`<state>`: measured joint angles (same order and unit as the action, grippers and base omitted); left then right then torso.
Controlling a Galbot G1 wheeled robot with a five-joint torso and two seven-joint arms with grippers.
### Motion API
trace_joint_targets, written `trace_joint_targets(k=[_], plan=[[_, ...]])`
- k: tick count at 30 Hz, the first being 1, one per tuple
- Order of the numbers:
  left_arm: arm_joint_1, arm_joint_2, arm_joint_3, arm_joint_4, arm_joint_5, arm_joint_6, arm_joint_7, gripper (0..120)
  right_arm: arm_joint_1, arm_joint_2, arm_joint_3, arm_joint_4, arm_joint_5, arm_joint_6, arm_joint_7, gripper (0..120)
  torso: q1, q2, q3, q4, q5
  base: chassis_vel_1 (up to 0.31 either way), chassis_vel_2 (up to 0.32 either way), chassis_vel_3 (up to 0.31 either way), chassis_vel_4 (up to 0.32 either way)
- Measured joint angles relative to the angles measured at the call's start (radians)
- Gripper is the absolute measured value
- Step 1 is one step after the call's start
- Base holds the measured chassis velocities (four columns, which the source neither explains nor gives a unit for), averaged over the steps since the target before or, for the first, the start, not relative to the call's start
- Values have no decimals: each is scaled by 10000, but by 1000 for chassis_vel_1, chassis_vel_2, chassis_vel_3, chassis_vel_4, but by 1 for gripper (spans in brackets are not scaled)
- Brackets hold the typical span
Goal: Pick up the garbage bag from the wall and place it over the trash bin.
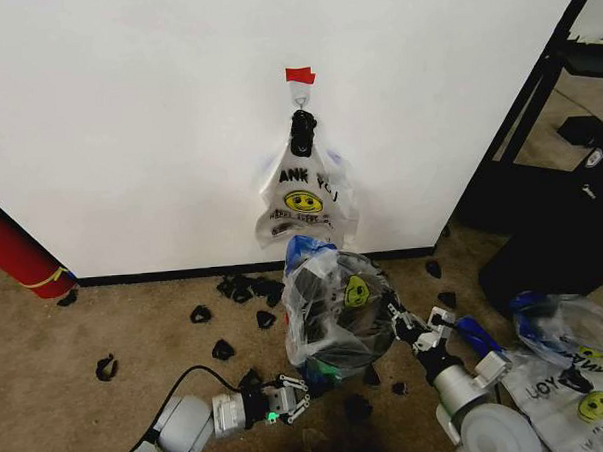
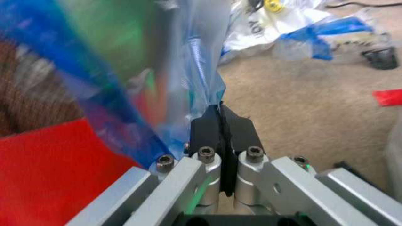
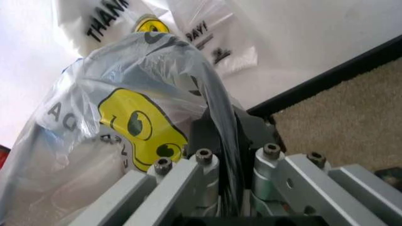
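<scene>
Draped upright over trash bin [image 1: 336, 335]: garbage bag [image 1: 330, 300], pinched by left end effector [image 1: 297, 394] and right end effector [image 1: 399, 320].

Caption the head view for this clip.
Both tools, left and right, stretch the garbage bag over the trash bin.

garbage bag [image 1: 335, 305]: thin translucent plastic, crinkly, glossy | trash bin [image 1: 338, 336]: black wire mesh seen thru film | left gripper [image 2: 221, 123]: matt black pads, brushed alu links | floor [image 1: 136, 323]: rough matt carpet | wall [image 1: 137, 123]: smooth matt paint
</scene>
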<state>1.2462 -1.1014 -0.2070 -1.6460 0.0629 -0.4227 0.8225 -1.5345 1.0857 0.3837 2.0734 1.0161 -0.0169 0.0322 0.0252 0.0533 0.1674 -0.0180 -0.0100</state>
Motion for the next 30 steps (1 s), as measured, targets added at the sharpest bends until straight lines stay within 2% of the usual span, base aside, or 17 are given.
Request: trace_joint_targets(k=[13,21,25,26,30], plan=[[-842,-52,-329,1073,-85,78,189,0,84,-507,279,-99,52,-415,-100,1,0,0,0,-1,0,0,0,0,0],[-866,-93,-635,1190,-498,125,1109,0,229,-598,336,-427,-239,-241,-525,1,0,0,0,0,1,0,0,0,0],[-821,-48,-618,1211,-804,-83,1022,0,311,-517,319,-548,-304,49,-652,1,0,0,0,-1,0,0,0,0,0],[-810,-24,-598,1231,-866,-142,890,1,321,-487,309,-560,-312,102,-661,1,0,0,0,-1,1,0,0,0,0],[-786,109,-502,1286,-1143,-399,337,19,398,-236,132,-666,-320,496,-659,1,1,0,0,0,0,0,0,0,0]])
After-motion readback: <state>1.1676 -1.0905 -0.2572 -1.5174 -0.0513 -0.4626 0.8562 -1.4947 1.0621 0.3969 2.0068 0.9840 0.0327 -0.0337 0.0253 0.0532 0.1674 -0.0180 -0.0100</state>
